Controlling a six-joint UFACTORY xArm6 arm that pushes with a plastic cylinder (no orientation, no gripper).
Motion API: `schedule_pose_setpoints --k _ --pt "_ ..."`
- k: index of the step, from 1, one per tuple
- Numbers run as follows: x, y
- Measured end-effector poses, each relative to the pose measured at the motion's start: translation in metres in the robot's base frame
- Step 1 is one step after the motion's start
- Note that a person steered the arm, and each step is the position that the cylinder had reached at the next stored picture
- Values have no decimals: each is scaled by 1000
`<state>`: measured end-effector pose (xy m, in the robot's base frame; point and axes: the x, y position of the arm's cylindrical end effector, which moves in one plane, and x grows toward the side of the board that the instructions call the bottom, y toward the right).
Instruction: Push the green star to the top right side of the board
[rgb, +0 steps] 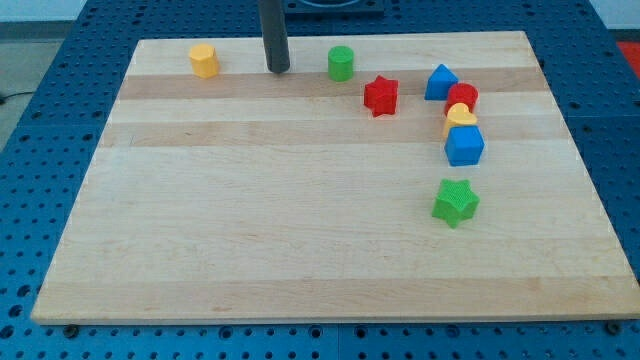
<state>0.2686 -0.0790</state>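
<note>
A pale wooden worktop (300, 230) sits on a blue perforated bench, seen from the near edge. The green star (455, 202) lies right of centre, roughly mid-depth, just in front of a blue cube (464, 145). Behind that cube a yellow block (460, 116), a red block (463, 96) and a blue triangular block (441, 82) run away towards the far right in a tight curved line, with a red star (381, 95) a little to their left.

My tip (277, 70) rests at the far edge, between a yellow hexagonal block (204, 60) on the left and a green cylinder (341, 63) on the right, well apart from the green star. The rod hangs straight down; there is no gripper on this rig, so nothing opens or closes.

To do this well, I judge I should bring the tip round to the star's near-left side and push diagonally, far and right. The blue cube stands almost directly in the way (awkward), so I would first nudge the star rightward, clear of that column, then drive it to the far corner.
</note>
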Motion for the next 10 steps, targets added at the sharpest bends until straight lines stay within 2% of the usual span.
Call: schedule_pose_setpoints --k 2,3,4,5,6,8,9,10 --pt "81 8" --pt "131 34" --pt "205 58" --pt "241 115" --pt "246 181" --pt "247 260" --pt "234 290" --pt "238 300"
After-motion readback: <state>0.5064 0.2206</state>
